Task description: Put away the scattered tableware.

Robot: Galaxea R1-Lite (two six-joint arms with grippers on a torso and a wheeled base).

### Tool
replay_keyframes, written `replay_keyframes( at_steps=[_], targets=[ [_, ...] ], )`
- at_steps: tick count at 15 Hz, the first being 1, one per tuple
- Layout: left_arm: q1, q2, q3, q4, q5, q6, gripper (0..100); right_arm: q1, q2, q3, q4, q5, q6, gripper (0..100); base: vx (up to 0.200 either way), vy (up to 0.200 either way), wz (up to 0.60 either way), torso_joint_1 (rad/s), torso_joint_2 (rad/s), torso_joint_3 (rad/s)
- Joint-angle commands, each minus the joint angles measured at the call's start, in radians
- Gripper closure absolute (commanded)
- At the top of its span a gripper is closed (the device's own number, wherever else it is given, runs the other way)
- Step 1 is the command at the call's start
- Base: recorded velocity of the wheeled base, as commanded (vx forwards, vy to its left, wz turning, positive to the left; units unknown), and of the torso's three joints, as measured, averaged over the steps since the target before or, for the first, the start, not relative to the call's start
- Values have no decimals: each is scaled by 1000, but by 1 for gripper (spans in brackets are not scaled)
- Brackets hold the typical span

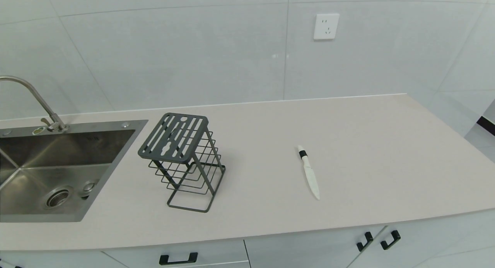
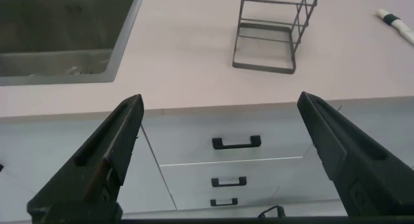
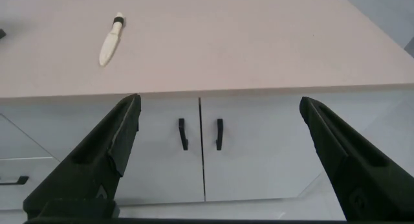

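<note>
Lying on the countertop (image 1: pixel 367 144), one white knife (image 1: pixel 308 172), one dark wire knife rack (image 1: pixel 181 159) beside one steel sink (image 1: pixel 58 148), left gripper (image 2: pixel 220 101) and right gripper (image 3: pixel 220 101) both spread wide, empty.

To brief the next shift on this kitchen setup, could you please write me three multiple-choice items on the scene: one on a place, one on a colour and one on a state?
1. Where does the knife lie?
A. in a bowl
B. flat on the countertop, to the robot's right of the rack
C. standing in the rack

2. What colour is the rack?
A. white
B. dark grey
C. red

3. How are the left gripper and right gripper?
A. both open and empty
B. both shut
C. left shut on the knife

Answers: B, the knife lies on bare counter apart from the rack; B, its wires and slotted top are dark grey; A, each wrist view shows fingers spread wide with nothing between.
</note>
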Motion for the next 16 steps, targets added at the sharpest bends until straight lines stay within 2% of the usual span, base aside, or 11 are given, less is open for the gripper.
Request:
replay_keyframes(
  at_steps=[1,4,10,14,16],
  targets=[
    [0,2,0,-1,0,0,0,0,1,0,-1,0,0,0,0,0,600,207,-408,-198],
    [0,2,0,-1,0,0,0,0,1,0,-1,0,0,0,0,0,0,168,-333,-159],
    [0,2,0,-2,0,0,0,0,1,0,-1,1,0,0,0,0,0,7,-10,-8],
    [0,2,0,-2,0,0,0,0,1,0,-1,1,0,0,200,0,0,2,-5,2],
    [0,2,0,-1,0,2,0,0,1,0,-1,0,0,0,0,0,0,0,0,0]
  ],
)
